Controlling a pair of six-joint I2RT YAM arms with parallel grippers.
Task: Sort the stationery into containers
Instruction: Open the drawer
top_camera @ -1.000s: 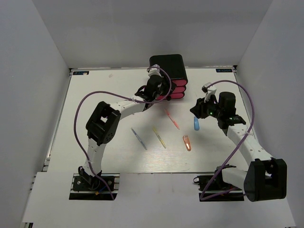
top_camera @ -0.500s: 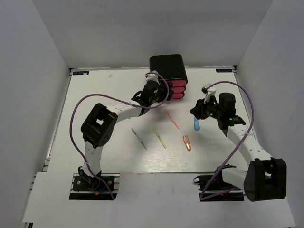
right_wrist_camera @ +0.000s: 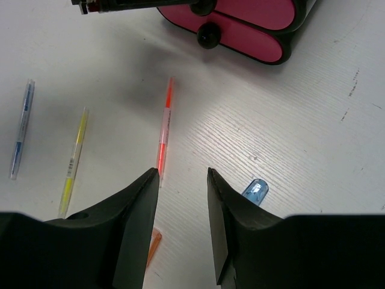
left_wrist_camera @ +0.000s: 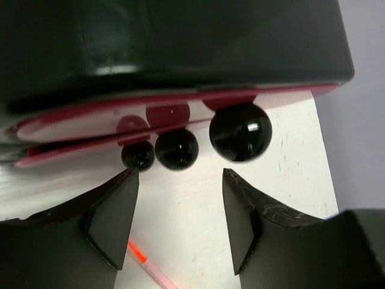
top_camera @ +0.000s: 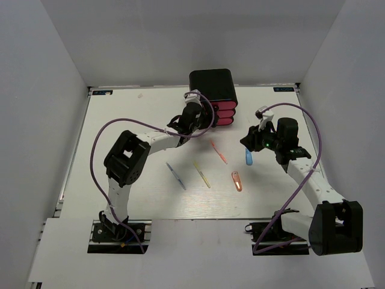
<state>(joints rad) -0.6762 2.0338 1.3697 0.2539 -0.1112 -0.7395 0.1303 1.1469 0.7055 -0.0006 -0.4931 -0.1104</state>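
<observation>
The containers are a black cabinet [top_camera: 212, 84] with three pink drawers [top_camera: 220, 114]. In the left wrist view the three black knobs [left_wrist_camera: 177, 149] sit just beyond my left gripper [left_wrist_camera: 179, 174], which is open and holds nothing. On the table lie a blue-grey pen [top_camera: 176, 176], a yellow pen [top_camera: 201, 174], an orange pen [top_camera: 219, 153], an orange marker [top_camera: 237, 180] and a blue marker [top_camera: 248, 157]. My right gripper [right_wrist_camera: 181, 174] hovers open and empty, with the blue marker [right_wrist_camera: 255, 190] just right of its fingers and the orange pen [right_wrist_camera: 164, 123] ahead of them.
White walls close in the table [top_camera: 120, 132] on three sides. The left arm's purple cable [top_camera: 99, 144] loops over the table's left half. The right arm's cable [top_camera: 313, 129] arcs near the right wall.
My left gripper has opened wider in front of the drawer knobs, and the left arm's elbow has shifted slightly left. The right arm and the stationery have stayed put.
</observation>
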